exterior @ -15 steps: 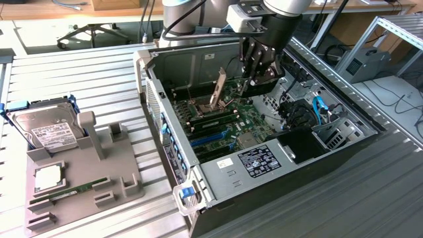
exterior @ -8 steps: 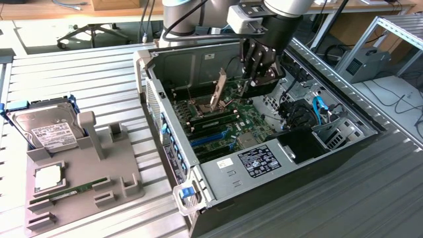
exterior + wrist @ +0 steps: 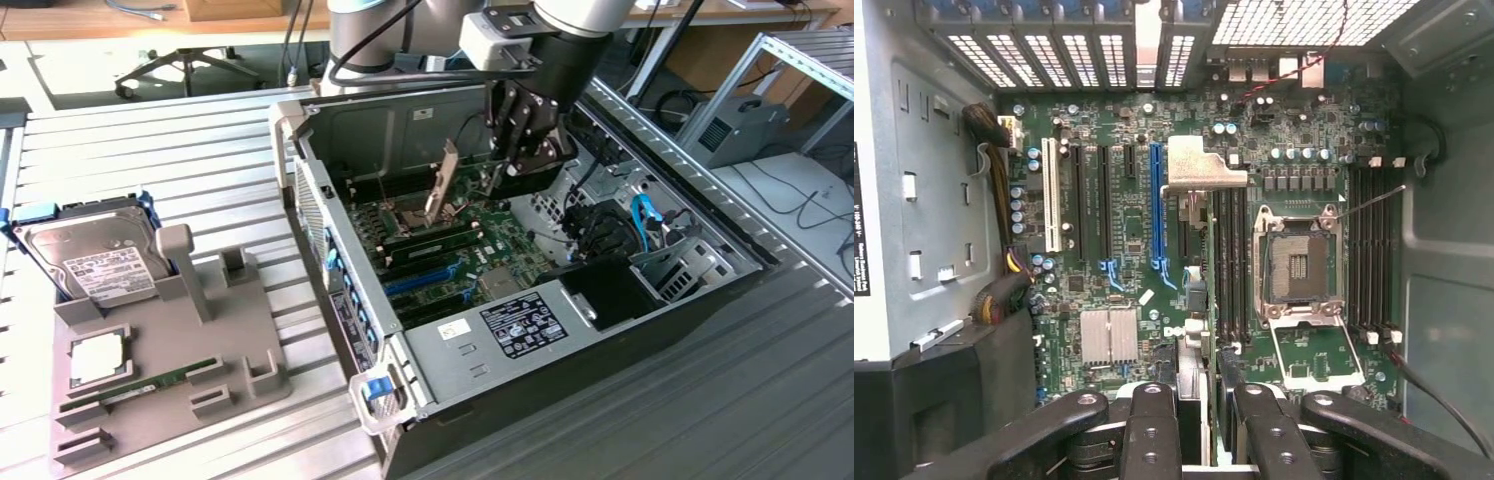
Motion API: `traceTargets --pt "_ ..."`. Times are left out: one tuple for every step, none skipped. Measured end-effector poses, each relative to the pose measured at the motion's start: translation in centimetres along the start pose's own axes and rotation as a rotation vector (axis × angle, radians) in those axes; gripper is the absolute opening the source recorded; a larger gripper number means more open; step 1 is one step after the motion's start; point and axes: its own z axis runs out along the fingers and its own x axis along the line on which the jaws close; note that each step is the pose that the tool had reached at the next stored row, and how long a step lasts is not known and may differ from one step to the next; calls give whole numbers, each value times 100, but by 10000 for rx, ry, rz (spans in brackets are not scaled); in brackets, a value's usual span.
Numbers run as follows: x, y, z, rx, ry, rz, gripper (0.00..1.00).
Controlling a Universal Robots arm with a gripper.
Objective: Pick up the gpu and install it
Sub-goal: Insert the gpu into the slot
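My gripper (image 3: 511, 168) hangs inside the open computer case (image 3: 350, 330), shut on the gpu (image 3: 449, 180). The card is held upright on its edge above the motherboard (image 3: 501, 245), with its silver end bracket standing upright at the far end. In the wrist view the gpu (image 3: 1200, 172) appears edge-on, running from between my black fingers (image 3: 1151, 430) out to its silver bracket. It sits just beside the long blue slot (image 3: 1155, 205), between that slot and the memory slots. My gripper (image 3: 1194, 425) clamps the card's near end.
The empty CPU socket (image 3: 1298, 262) lies beside the card. Cable bundles (image 3: 1004, 290) and a black drive bay (image 3: 607, 292) crowd the case. On the exterior view's left, a grey fixture (image 3: 200, 340) holds a silver hard drive (image 3: 94, 262) and a green memory stick (image 3: 140, 388).
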Motion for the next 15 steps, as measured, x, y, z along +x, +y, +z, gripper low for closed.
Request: traceTargets --pt "3 0 0 0 0 0 27" --pt "6 0 1 0 1 1 27" --pt "8 0 1 0 0 0 27" --pt "11 0 2 0 0 0 27" --pt "13 0 3 0 0 1 27" --pt "15 0 3 0 1 0 27" --pt "19 0 5 0 0 0 27" --pt "20 0 6 0 0 0 27" --pt "23 1 8 0 0 1 27" --pt "26 2 10 0 0 -1 27" --pt "29 5 11 0 0 -1 27" --pt "32 9 13 0 0 0 27" --pt "34 11 14 0 1 0 27" --pt "35 13 16 0 1 0 27" --pt "37 14 17 0 1 0 27"
